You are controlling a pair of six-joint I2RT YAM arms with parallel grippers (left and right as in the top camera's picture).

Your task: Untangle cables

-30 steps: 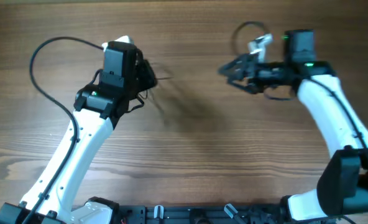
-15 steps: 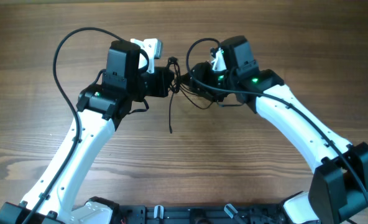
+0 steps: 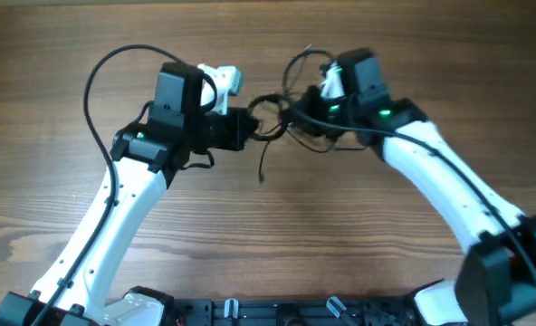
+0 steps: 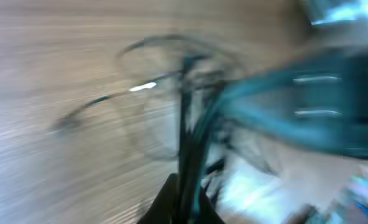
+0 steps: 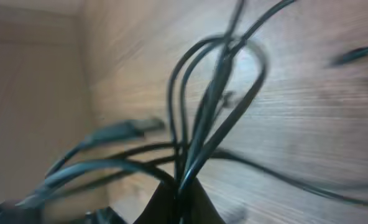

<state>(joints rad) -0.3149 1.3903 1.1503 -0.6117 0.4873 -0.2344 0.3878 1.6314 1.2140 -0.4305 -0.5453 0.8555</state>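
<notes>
Above the far middle of the wooden table [image 3: 69,226], the two arms meet almost nose to nose. The left gripper [image 3: 244,129] points to the right and the right gripper [image 3: 297,116] points to the left, with only a small gap between them. The black cables [image 3: 270,127] bunch in that gap as a knot of thin strands running from one gripper to the other.

One loose end [image 3: 262,170] drops out of the knot toward the near side of the table, its tip close to the wood. A thin loop [image 3: 294,63] arcs up and over the right gripper on the far side.

From the right wrist, several strands fan up and outward from a single spot at the bottom of the view, where the jaws are pressed together on them. One strand off to the left ends in a small plug [image 5: 127,130]; the table behind is smeared with motion.

The left wrist view is badly blurred. A dark strand runs straight up from the tip of the jaws at the bottom edge, so they look pinched on the cables too, with faint loops spreading above it. A teal smear fills the right side and cannot be made out.
</notes>
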